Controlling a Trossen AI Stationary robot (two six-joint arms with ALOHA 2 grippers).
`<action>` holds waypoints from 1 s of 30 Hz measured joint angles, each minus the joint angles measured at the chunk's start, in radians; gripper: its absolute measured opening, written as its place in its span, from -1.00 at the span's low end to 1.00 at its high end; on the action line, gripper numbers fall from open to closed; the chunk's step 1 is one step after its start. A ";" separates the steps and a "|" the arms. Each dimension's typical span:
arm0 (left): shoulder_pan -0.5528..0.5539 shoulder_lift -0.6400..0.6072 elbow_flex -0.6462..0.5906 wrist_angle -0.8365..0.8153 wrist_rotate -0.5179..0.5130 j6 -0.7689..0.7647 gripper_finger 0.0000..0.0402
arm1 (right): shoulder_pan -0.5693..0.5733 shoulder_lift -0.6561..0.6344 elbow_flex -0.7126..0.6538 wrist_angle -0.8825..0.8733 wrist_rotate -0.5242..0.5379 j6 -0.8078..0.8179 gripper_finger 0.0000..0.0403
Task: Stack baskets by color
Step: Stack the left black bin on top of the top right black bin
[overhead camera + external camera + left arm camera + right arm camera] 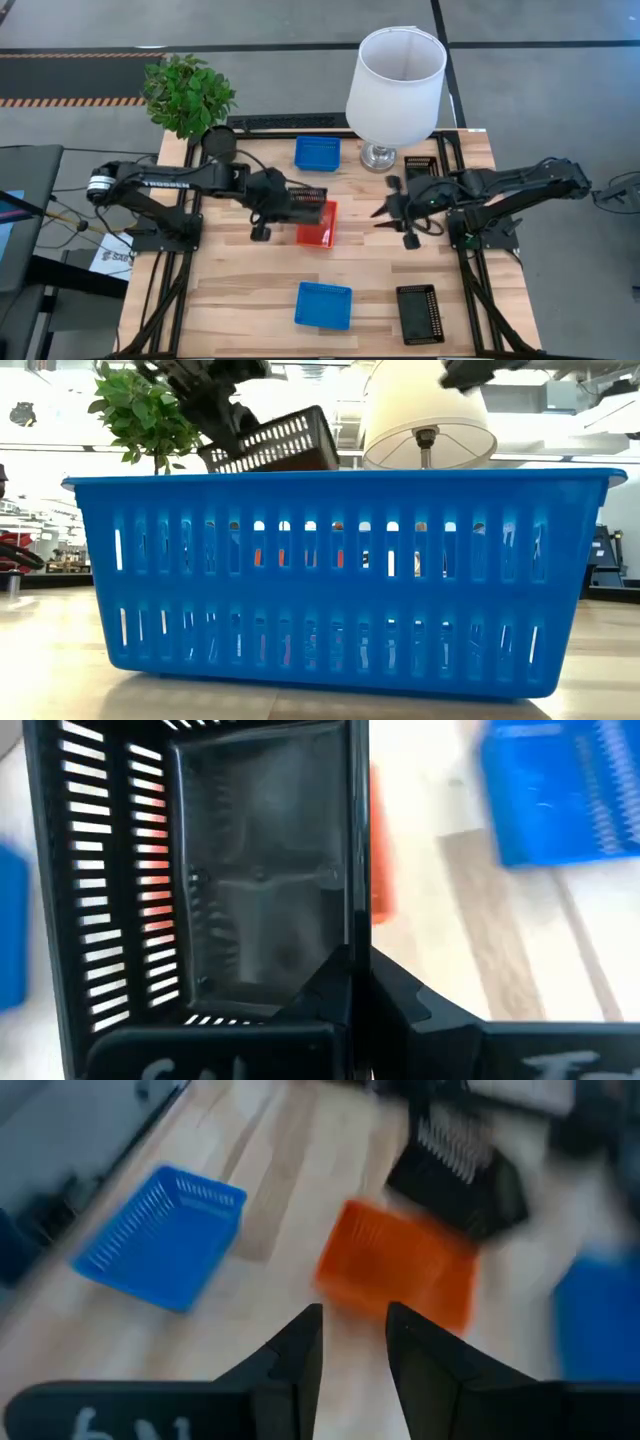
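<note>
My left gripper is shut on a black basket, which it holds in the air over the left part of a red-orange basket at mid-table. In the low view the black basket hangs tilted, high above the table. My right gripper stands open over the table to the right of the red-orange basket, nothing between its fingers. Blue baskets rest on their bases at the far middle and near middle. Black baskets lie at the near right and under my right arm. My left gripper pinches one side wall of the black basket at its rim, one finger inside the basket and the other outside. The fingers come from the table's left, slanting down. The basket is lifted clear and tilted, its open side turned toward the gripper.
A white lampshade on a metal foot stands at the far middle-right, a potted plant at the far left corner. The near blue basket fills the low view. Bare wood lies at the near left.
</note>
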 joint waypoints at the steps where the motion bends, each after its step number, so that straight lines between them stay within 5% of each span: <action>1: -0.010 0.003 0.000 0.011 0.021 0.023 -1.00 | 0.000 0.015 0.000 0.022 0.000 -0.107 -0.34; 3: -0.024 0.015 0.002 0.036 0.049 0.058 -1.00 | 0.000 0.052 0.000 0.116 0.000 -0.217 -0.34; 7: -0.044 0.035 0.035 0.039 0.057 0.084 -1.00 | -0.034 0.137 0.022 0.219 -0.021 -0.188 -0.34; 15: -0.048 0.067 0.100 0.031 0.057 0.092 -1.00 | -0.117 0.308 0.221 0.054 -0.197 -0.187 -0.19; 23: -0.048 0.065 0.101 -0.027 0.085 0.103 -1.00 | -0.121 0.441 0.400 -0.056 -0.196 -0.369 0.09; 30: -0.048 0.065 0.113 -0.024 0.138 0.104 -1.00 | -0.126 0.566 0.458 -0.105 -0.244 -0.448 0.11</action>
